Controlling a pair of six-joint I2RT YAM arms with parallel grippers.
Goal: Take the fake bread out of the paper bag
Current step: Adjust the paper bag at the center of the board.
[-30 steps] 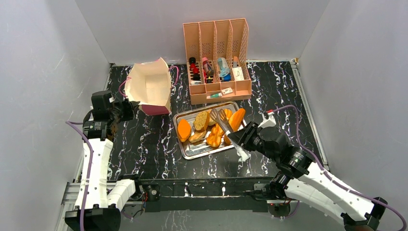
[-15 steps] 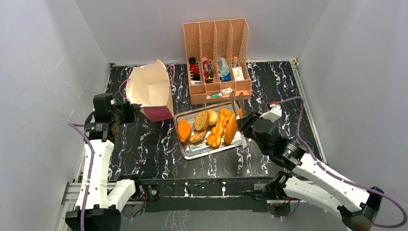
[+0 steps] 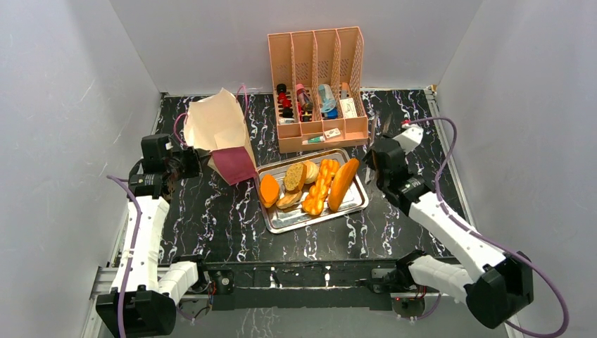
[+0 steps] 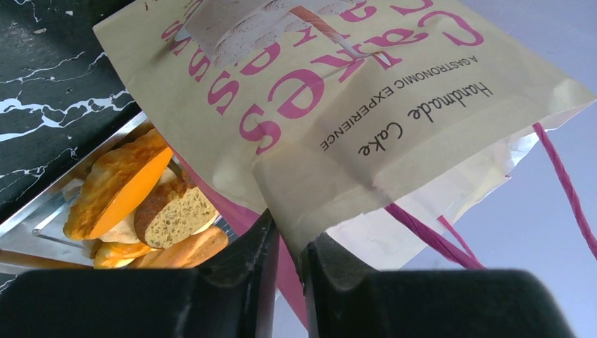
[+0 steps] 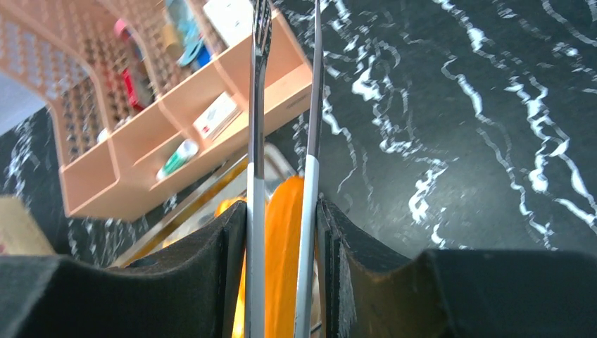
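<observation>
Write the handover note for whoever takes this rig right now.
Left gripper: shut on an edge of the paper bag, which sits tilted at the table's left rear.
Right gripper: shut on metal tongs, with nothing between the tips.
Bread: several pieces lie on the steel tray mid-table.
Left to do: the bag's inside is not visible, so check it for any remaining piece.

Grey walls (image 3: 190, 42), black marbled tabletop (image 3: 211, 218)
</observation>
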